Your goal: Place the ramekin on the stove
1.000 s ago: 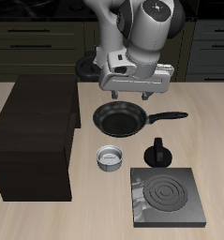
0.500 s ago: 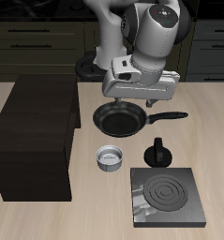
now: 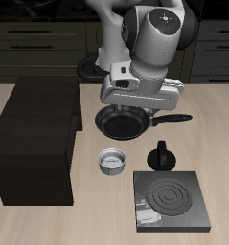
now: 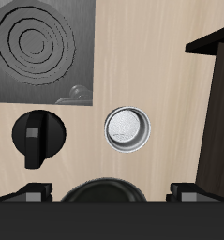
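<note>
The ramekin point(image 3: 112, 162) is a small light grey-white cup standing upright on the table between the cabinet and the stove; it also shows in the wrist view point(image 4: 127, 128). The stove point(image 3: 171, 199) is a flat dark grey slab with ring marks near the table's front edge, also in the wrist view point(image 4: 43, 47). My gripper point(image 3: 135, 107) hangs open and empty above the black frying pan, behind the ramekin and well above it. In the wrist view the gripper point(image 4: 109, 192) shows both fingertips point(image 4: 34, 192) set wide apart.
A black frying pan point(image 3: 122, 122) lies just behind the ramekin, its handle pointing sideways. The stove's black turning knob point(image 3: 163, 156) stands between the pan and the stove's slab. A large dark brown cabinet block point(image 3: 34, 139) stands beside the ramekin.
My gripper has moved down and slightly toward the table's front, over the pan. The ramekin, knob and stove have not moved.
</note>
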Controlling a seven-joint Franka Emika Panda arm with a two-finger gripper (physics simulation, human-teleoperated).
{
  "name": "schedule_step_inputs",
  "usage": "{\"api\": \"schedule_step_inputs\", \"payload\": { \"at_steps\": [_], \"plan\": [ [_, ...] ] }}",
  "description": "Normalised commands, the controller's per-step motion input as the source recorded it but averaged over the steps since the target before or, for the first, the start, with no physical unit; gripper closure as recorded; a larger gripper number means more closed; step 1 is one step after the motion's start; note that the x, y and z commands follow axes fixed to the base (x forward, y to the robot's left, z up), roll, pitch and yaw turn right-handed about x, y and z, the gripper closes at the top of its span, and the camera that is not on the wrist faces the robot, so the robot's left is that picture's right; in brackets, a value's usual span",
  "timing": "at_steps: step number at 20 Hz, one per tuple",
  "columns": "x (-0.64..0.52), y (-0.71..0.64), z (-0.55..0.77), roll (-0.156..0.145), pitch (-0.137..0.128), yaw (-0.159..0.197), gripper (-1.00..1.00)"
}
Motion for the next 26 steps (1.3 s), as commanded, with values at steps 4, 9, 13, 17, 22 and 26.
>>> {"api": "schedule_step_inputs", "payload": {
  "at_steps": [4, 9, 13, 17, 22, 26],
  "plan": [
    [0.22, -0.11, 0.01, -0.024, -0.003, -0.065, -1.0],
    [0.08, 0.01, -0.12, 0.006, 0.014, -0.011, -1.0],
    [0.08, -0.06, -0.16, 0.005, 0.002, -0.012, -1.0],
    [0.09, 0.03, -0.34, 0.024, 0.016, -0.016, -1.0],
    [0.08, 0.05, -0.3, 0.0, -0.013, -0.012, -1.0],
    [0.04, -0.02, -0.4, 0.016, 0.021, -0.02, -1.0]
  ]
}}
